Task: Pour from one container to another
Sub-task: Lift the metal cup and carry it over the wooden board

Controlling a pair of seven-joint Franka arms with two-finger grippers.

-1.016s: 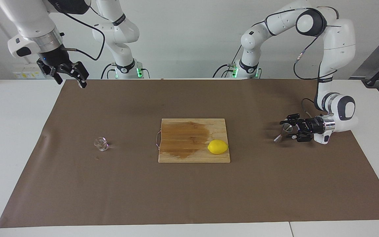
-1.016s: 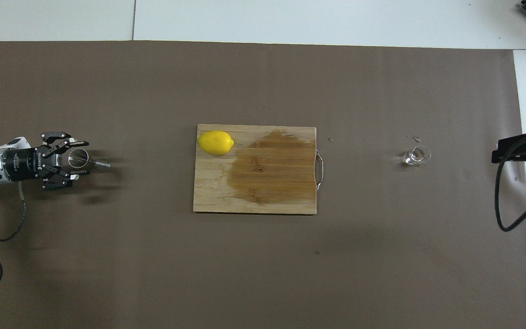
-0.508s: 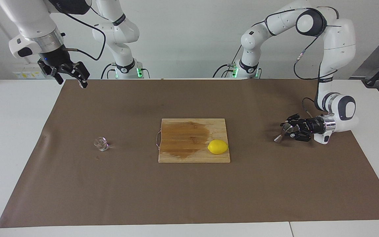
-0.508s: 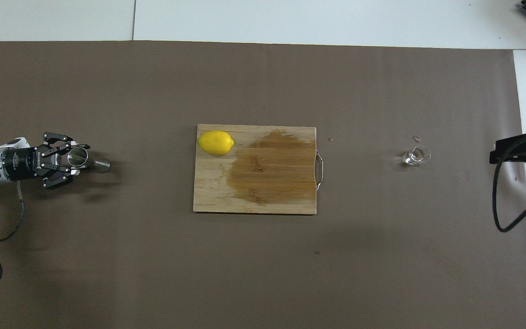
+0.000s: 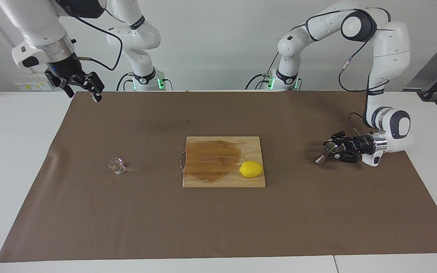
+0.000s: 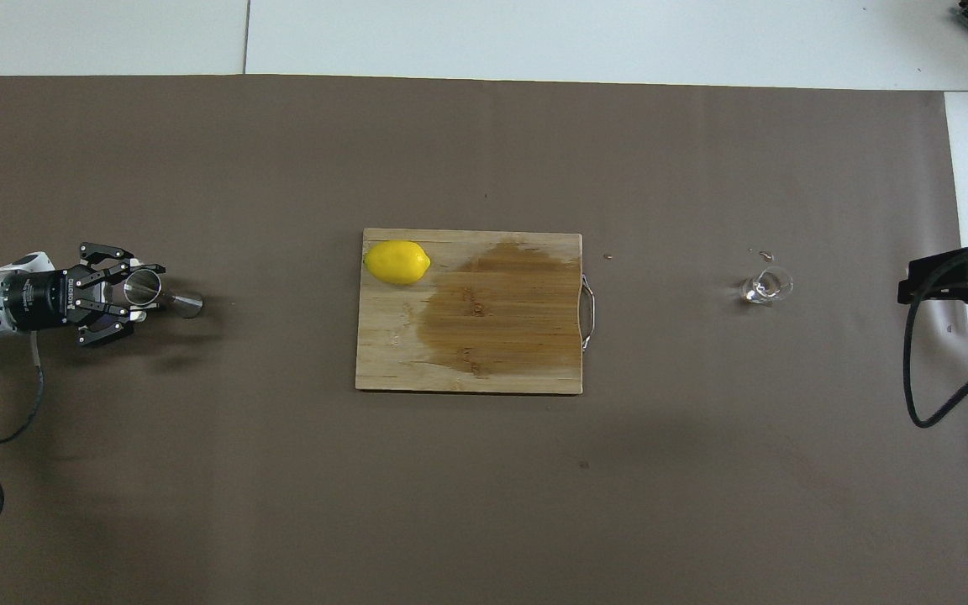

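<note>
Left gripper [image 5: 334, 151] low over the surface [image 5: 218, 227] at the left arm's end, jaws closed on the steel jigger [image 5: 325, 152], which is held tilted. Right gripper [image 5: 84, 84] raised over the right arm's end, jaws apart, holding nothing. Glass cup [image 5: 117, 165] upright on the surface, toward the right arm's end, well apart from both grippers.

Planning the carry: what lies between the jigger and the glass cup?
The cutting board with the lemon, between jigger and glass cup, clearest overhead.
</note>
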